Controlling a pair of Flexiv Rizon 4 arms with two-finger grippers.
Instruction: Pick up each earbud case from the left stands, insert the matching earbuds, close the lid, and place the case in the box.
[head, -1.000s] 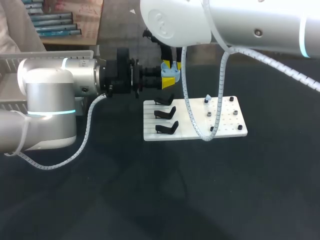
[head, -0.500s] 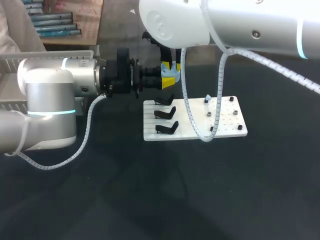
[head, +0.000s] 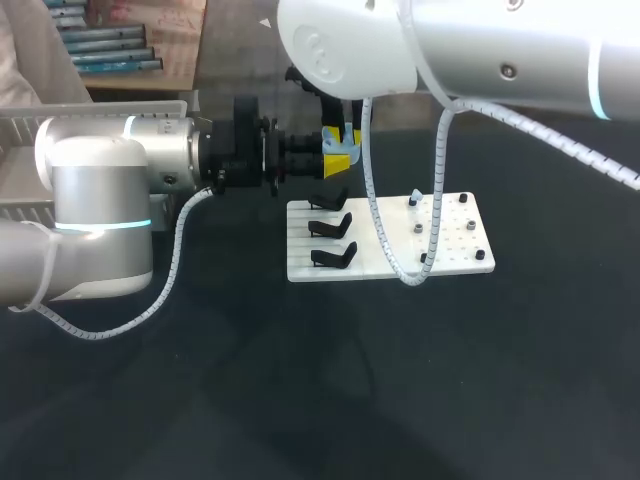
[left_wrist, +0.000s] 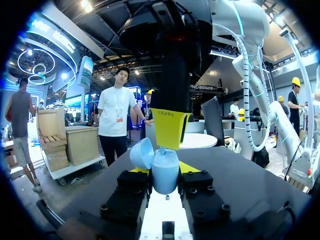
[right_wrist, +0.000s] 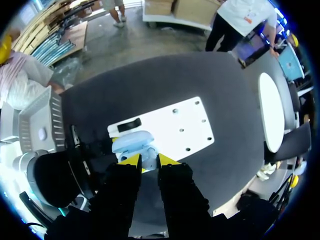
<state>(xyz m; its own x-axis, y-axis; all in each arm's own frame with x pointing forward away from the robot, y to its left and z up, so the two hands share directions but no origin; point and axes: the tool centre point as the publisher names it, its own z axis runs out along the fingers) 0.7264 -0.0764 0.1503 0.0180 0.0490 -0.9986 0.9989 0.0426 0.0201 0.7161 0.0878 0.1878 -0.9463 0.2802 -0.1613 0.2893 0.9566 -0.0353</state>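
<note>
A light blue earbud case (left_wrist: 165, 172) with its lid (left_wrist: 142, 152) swung open is held above the table behind the white stand board (head: 455, 250). My left gripper (left_wrist: 164, 170) is shut on the case body from both sides. My right gripper (left_wrist: 170, 132) hangs straight over the open case, its yellow tips together on a small light blue earbud (left_wrist: 161, 149) just above the case. The right wrist view shows the case (right_wrist: 132, 142) just ahead of the right gripper (right_wrist: 149, 161). In the head view both grippers meet at the case (head: 341, 152). Another earbud (head: 415, 196) sits on the board's pegs.
Three black stands (head: 332, 227) line the board's left half and stand bare. Black pegs (head: 464, 199) dot its right half. A white slatted box (right_wrist: 36, 127) lies on the table behind my left arm (head: 100, 190).
The right arm's housing has edged slightly left. Both grippers and the case keep their places.
</note>
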